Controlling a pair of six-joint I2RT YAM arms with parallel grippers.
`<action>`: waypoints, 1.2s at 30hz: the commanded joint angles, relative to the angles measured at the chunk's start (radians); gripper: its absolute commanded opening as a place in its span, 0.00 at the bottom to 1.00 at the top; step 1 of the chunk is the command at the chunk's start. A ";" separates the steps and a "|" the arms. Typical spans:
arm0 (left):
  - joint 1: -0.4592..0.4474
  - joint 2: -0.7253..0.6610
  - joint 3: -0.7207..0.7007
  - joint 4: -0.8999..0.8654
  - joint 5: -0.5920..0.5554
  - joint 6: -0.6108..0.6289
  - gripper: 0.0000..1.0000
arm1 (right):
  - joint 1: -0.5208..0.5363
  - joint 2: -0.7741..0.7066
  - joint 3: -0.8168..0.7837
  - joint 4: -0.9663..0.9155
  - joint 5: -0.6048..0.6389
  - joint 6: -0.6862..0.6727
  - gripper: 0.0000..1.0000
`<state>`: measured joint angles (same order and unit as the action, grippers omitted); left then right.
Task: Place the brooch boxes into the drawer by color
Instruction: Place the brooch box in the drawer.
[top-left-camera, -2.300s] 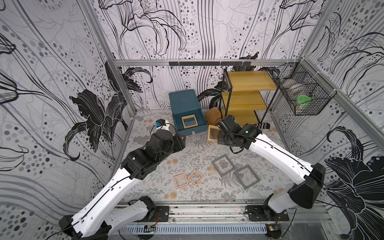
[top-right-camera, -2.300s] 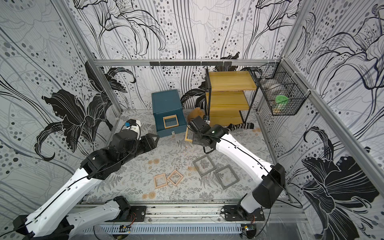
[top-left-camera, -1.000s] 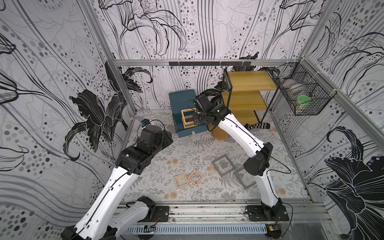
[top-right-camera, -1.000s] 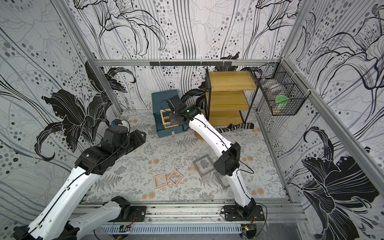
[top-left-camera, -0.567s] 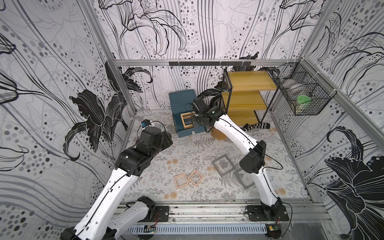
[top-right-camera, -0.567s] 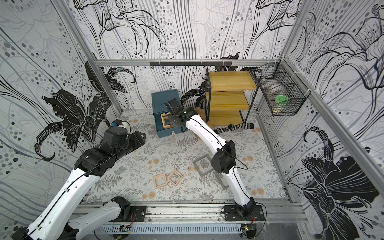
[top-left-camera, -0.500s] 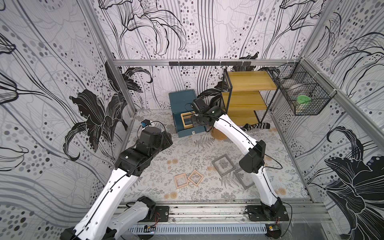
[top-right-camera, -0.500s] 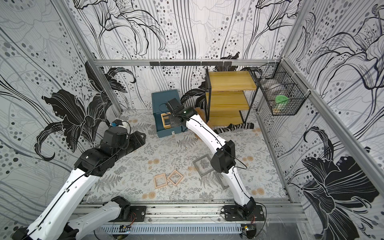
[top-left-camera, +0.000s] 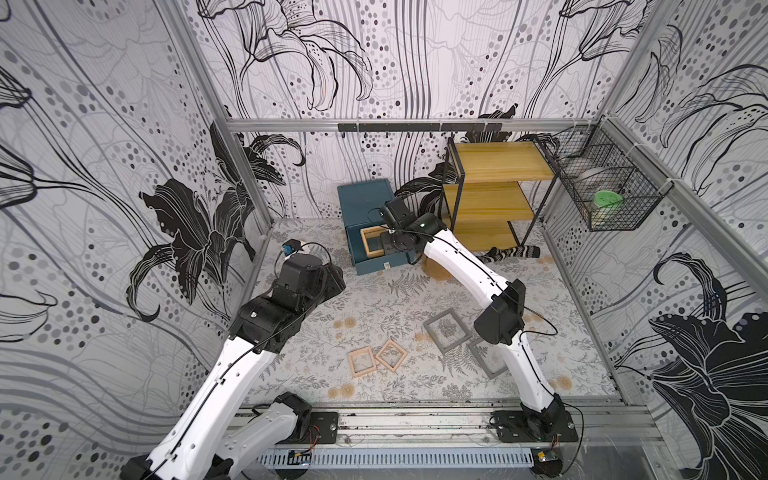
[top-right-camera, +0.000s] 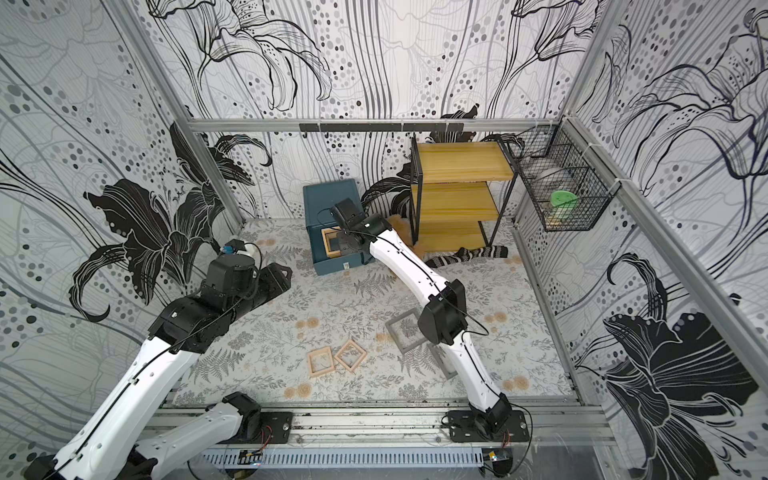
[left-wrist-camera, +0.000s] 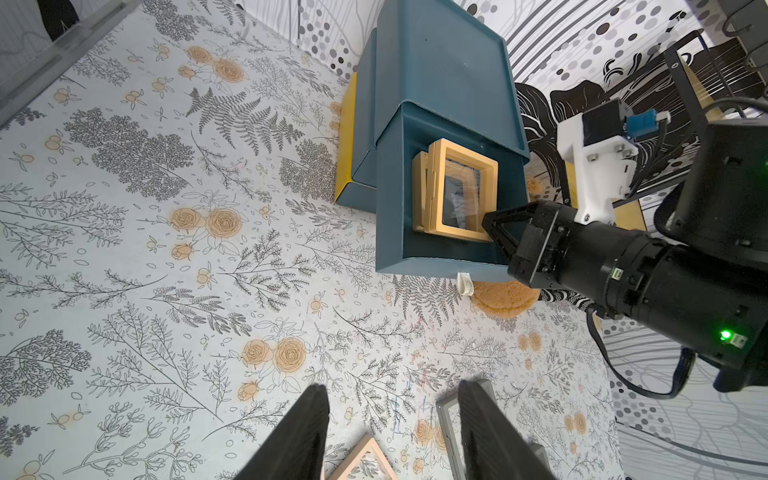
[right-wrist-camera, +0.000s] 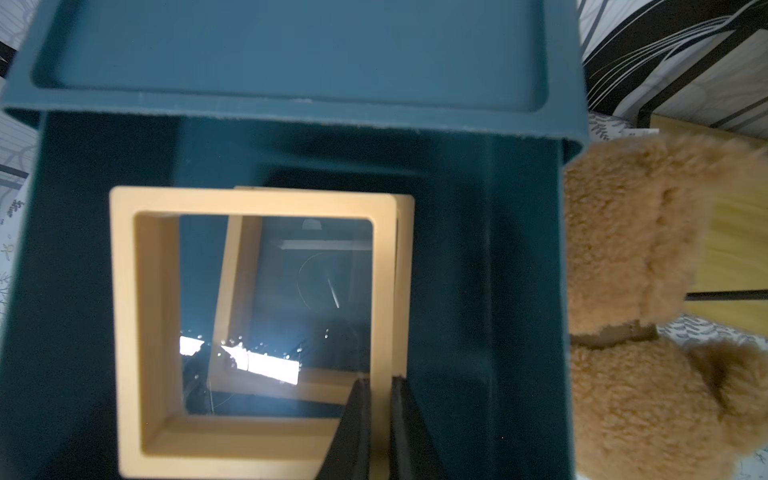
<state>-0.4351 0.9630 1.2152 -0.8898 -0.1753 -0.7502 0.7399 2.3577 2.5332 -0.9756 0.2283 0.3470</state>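
The teal drawer chest (top-left-camera: 365, 199) stands at the back with its top drawer (left-wrist-camera: 390, 216) pulled out. My right gripper (right-wrist-camera: 378, 378) is shut on one side bar of a yellow-tan brooch box (right-wrist-camera: 153, 316) inside that drawer. It holds this box over a second yellow-tan box (right-wrist-camera: 232, 266). Both top views show the pair (top-left-camera: 371, 233) (top-right-camera: 328, 250). Two pale wood boxes (top-left-camera: 362, 362) (top-left-camera: 391, 354) and two grey boxes (top-left-camera: 446, 330) (top-left-camera: 484, 361) lie on the floor mat. My left gripper (left-wrist-camera: 392, 386) is open and empty above the mat, left of the chest.
A yellow shelf rack (top-left-camera: 494, 195) with a black frame stands right of the chest. A brown plush toy (right-wrist-camera: 648, 291) and a striped sock (top-left-camera: 515, 252) lie at its foot. A wire basket (top-left-camera: 602, 195) hangs on the right wall. My right forearm partly covers one grey box.
My right arm has swung the yellow-tan box from beside the chest into the open drawer. My left arm has drawn back from the drawer to the left. Over the last half second both are nearly still.
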 joint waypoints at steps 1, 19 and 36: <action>0.008 -0.010 -0.009 0.027 0.015 0.014 0.55 | -0.008 0.022 0.035 -0.009 0.020 0.017 0.00; 0.007 -0.007 -0.015 0.037 0.023 0.013 0.55 | -0.024 0.019 0.039 0.018 -0.008 0.041 0.25; 0.030 0.068 0.022 0.104 0.041 -0.001 0.56 | -0.024 -0.198 -0.102 0.079 -0.065 0.159 0.26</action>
<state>-0.4210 1.0115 1.2102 -0.8494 -0.1520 -0.7513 0.7147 2.2692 2.4809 -0.9333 0.1932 0.4400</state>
